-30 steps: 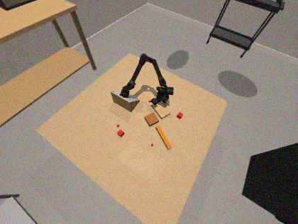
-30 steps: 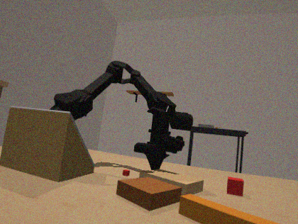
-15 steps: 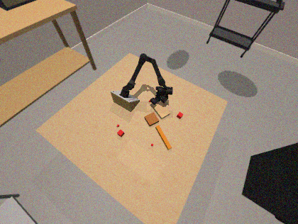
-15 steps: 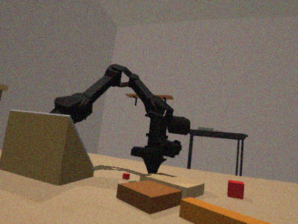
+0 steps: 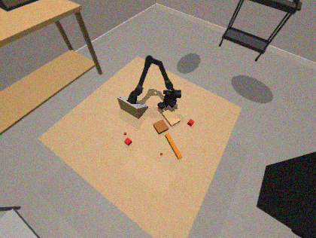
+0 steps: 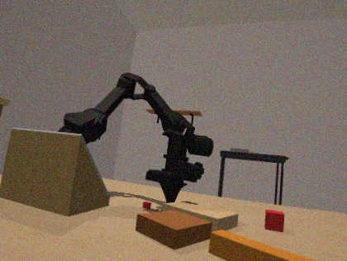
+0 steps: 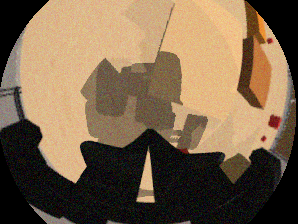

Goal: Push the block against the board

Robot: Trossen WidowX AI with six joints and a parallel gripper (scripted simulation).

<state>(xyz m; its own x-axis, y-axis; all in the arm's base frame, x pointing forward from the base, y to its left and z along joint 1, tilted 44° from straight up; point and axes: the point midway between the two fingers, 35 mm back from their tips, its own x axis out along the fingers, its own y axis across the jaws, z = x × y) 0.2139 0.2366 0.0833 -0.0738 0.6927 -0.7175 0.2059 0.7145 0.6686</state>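
Observation:
The brown square block (image 5: 161, 126) (image 6: 173, 225) (image 7: 258, 72) lies flat on the table. The pale wooden board (image 5: 171, 118) (image 6: 216, 216) (image 7: 200, 47) lies flat beside it, with a narrow gap between them in the top view. My gripper (image 5: 168, 107) (image 6: 170, 201) (image 7: 149, 131) points down, shut and empty. It is low, near the board's end on the arm's side and behind the block in the exterior view. Its shadow falls across part of the board in the wrist view. Whether the fingertips touch the board cannot be seen.
An orange bar (image 5: 173, 146) (image 6: 256, 248) lies close to the block's far side from the arm. A red cube (image 5: 191, 122) (image 6: 274, 220) is beyond the board. Another red cube (image 5: 128, 141) and small red pieces are scattered about. A wedge-shaped stand (image 5: 132, 108) (image 6: 49, 169) is by the arm base.

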